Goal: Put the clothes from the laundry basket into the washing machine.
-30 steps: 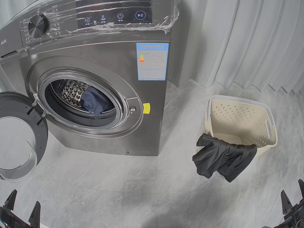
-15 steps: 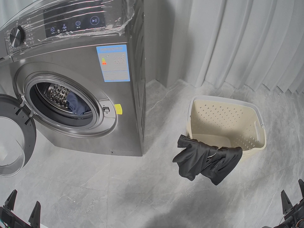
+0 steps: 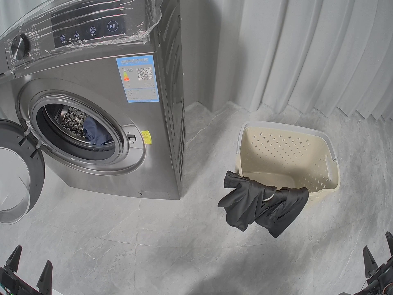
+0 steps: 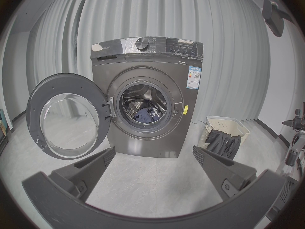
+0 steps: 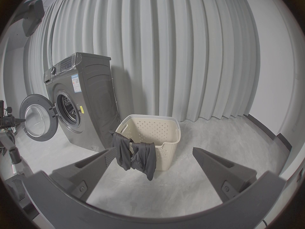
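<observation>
The washing machine (image 3: 102, 103) stands at the far left, its round door (image 3: 16, 173) swung open to the left, and a dark blue garment (image 3: 96, 135) lies inside the drum. To its right, apart from it on the grey tiled floor (image 3: 184, 234), the cream laundry basket (image 3: 282, 124) stands before a white curtain (image 3: 307, 41). A black garment (image 3: 262, 205) hangs over the basket's near rim, draping outward. The left gripper (image 3: 32, 257) sits at the near left and the right gripper (image 3: 376, 242) at the near right, both with fingers spread apart and empty
</observation>
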{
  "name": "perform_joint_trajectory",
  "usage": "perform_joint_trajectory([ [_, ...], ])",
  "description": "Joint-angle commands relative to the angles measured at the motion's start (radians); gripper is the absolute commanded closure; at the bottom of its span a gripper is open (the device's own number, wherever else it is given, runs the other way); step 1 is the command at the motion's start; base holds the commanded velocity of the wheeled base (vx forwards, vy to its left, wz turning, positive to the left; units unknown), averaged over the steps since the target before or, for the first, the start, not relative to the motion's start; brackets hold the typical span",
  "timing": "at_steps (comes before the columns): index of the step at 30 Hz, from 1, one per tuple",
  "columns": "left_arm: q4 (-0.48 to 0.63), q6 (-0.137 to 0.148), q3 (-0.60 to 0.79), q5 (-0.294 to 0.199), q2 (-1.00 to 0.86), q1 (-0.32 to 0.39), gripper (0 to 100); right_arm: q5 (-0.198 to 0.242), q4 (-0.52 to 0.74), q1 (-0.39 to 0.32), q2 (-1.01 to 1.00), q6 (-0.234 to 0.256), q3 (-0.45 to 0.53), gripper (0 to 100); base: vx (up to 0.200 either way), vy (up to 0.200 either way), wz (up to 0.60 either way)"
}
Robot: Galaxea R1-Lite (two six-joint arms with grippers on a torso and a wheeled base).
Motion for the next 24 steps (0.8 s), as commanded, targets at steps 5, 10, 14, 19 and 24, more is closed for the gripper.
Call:
perform_joint_trajectory([
  [5,0.000,-0.001,0.018,0.000,-0.014,0.000,0,0.000,0.000,0.001,-0.005,0.000,0.016,0,0.000,0.000,0.00],
  [10,0.000,-0.001,0.016,0.000,-0.014,0.000,0,0.000,0.000,0.001,-0.005,0.000,0.016,0,0.000,-0.040,0.00],
  [14,0.000,-0.001,0.016,0.000,-0.014,0.000,0,0.000,0.000,0.000,-0.005,0.000,0.016,0,0.000,-0.200,0.00],
  [19,0.000,-0.001,0.016,0.000,-0.014,0.000,0,0.000,0.000,0.000,-0.005,0.000,0.016,0,0.000,-0.200,0.00],
  [24,0.000,-0.001,0.016,0.005,-0.016,0.000,0,0.000,0.000,0.000,-0.005,0.000,0.016,0,0.000,-0.200,0.00],
])
